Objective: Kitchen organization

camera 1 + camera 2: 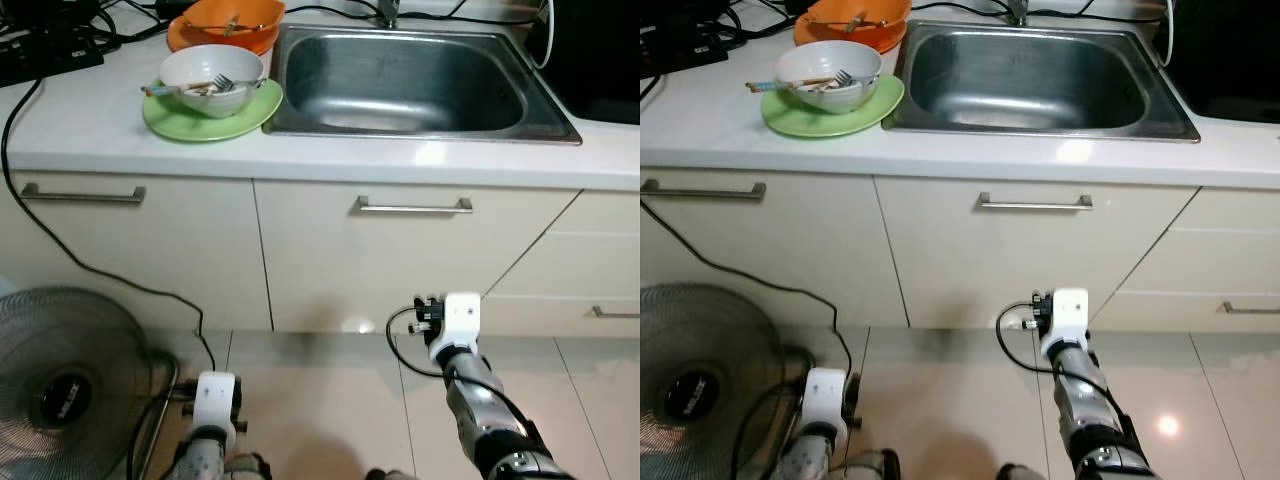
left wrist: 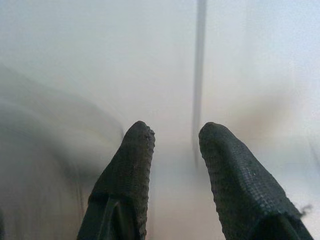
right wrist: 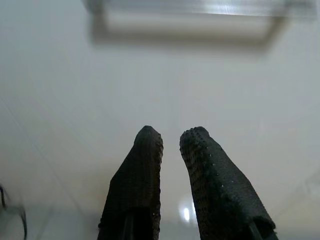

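Observation:
On the white counter (image 1: 90, 130) a white bowl (image 1: 212, 70) sits on a green plate (image 1: 200, 124), with a fork (image 1: 226, 84) and chopsticks (image 1: 165, 90) lying in it. Behind it stands an orange bowl (image 1: 225, 20). The steel sink (image 1: 400, 80) lies just right of them. Both arms hang low before the cabinet doors, far below the counter. My left gripper (image 2: 177, 130) is open with nothing between its fingers. My right gripper (image 3: 171, 132) faces a cabinet door under a handle, fingers nearly together and holding nothing.
A floor fan (image 1: 60, 385) stands at the lower left, its black cable (image 1: 90, 265) running up over the counter edge. Cabinet doors carry bar handles (image 1: 414, 207). A black power strip (image 1: 45, 55) with leads lies at the counter's back left. Tiled floor spreads between the arms.

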`<state>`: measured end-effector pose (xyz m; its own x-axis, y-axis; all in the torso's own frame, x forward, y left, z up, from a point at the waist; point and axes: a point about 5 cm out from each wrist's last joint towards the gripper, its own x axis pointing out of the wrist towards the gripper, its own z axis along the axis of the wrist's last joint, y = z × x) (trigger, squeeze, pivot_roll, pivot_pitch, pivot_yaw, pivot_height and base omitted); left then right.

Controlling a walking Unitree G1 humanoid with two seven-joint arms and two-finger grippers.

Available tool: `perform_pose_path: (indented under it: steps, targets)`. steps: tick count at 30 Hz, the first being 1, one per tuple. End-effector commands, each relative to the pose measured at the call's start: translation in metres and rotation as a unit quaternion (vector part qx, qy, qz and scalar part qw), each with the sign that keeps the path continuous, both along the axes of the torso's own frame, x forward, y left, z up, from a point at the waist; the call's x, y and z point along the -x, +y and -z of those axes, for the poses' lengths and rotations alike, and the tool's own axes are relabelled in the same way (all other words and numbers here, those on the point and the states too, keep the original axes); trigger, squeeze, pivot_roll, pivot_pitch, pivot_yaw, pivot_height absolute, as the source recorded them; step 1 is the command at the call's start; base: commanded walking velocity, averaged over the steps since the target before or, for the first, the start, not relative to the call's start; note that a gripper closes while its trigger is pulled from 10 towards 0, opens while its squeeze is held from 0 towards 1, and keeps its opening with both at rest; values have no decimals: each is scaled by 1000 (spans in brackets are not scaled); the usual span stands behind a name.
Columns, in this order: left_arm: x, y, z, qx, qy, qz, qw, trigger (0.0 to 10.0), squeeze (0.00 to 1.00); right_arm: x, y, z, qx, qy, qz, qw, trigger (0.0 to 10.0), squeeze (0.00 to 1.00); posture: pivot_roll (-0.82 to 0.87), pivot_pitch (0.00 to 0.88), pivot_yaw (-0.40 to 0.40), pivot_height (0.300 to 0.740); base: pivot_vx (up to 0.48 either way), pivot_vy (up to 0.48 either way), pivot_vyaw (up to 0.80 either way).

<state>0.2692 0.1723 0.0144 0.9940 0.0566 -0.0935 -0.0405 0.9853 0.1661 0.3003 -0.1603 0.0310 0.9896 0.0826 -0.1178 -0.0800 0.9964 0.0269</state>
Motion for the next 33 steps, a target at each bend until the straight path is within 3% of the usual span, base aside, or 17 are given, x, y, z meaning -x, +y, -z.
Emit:
perform_pose_path:
  steps: [1, 11, 20, 23, 33]
  targets:
    - [-18, -7, -32, 1, -79, 14, 997, 10000, 0, -7, 5, -16, -3, -45, -8, 999, 10000, 0, 129, 110, -34, 740, 0, 0, 0]
    - [-38, -15, -71, 0, -148, 24, 989, 10000, 0, -24, 15, -53, -9, -126, -10, 992, 10000, 0, 128, 111, -35, 740, 0, 0, 0]
    - [-46, -19, -108, -7, -206, 34, 978, 10000, 0, -36, 18, -106, -17, -227, 0, 974, 10000, 0, 126, 106, -37, 740, 0, 0, 0]
    - [-50, -20, -132, -16, -242, 33, 969, 10000, 0, -39, 21, -130, -29, -265, 9, 964, 10000, 0, 124, 103, -35, 740, 0, 0, 0]
    - [-57, -21, -164, -20, -283, 23, 959, 10000, 0, -42, 30, -152, -41, -286, 0, 957, 10000, 0, 127, 96, -39, 740, 0, 0, 0]
